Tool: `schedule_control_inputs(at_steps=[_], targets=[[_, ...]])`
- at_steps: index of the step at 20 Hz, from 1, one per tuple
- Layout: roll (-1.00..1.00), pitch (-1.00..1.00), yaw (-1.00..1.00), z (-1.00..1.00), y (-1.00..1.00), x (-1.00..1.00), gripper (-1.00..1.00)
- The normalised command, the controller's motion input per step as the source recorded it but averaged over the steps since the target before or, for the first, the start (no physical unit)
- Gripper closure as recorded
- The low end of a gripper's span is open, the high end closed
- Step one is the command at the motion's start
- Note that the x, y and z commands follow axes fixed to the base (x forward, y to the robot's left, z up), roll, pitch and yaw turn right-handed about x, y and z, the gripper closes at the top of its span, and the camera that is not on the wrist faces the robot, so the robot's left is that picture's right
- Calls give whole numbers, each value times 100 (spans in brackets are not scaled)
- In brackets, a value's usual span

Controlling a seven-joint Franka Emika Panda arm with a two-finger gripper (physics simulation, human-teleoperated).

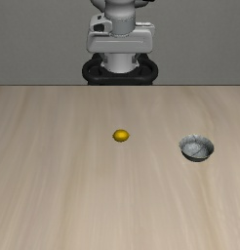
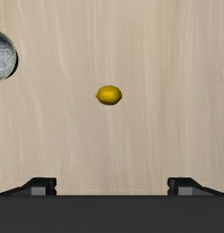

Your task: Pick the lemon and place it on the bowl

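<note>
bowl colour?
The bowl is mottled silver-grey with a darker rim. It shows best in the exterior view, where it is whole.

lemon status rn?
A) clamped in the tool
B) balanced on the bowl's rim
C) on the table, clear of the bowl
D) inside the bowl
C: the lemon lies on the bare table, well apart from the bowl, and the tool is open with nothing between its fingers.

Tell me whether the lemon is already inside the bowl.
No, the lemon lies on the wooden table, well apart from the metal bowl toward the exterior view's right.
</note>
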Motion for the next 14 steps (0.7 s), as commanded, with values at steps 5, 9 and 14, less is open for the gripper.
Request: schedule_control_inputs(at_steps=[5, 9, 14], targets=[[0, 0, 0, 0, 0, 100, -100], [0, 0, 0, -50, 0, 50, -100], [0, 0, 0, -100, 0, 0, -100]])
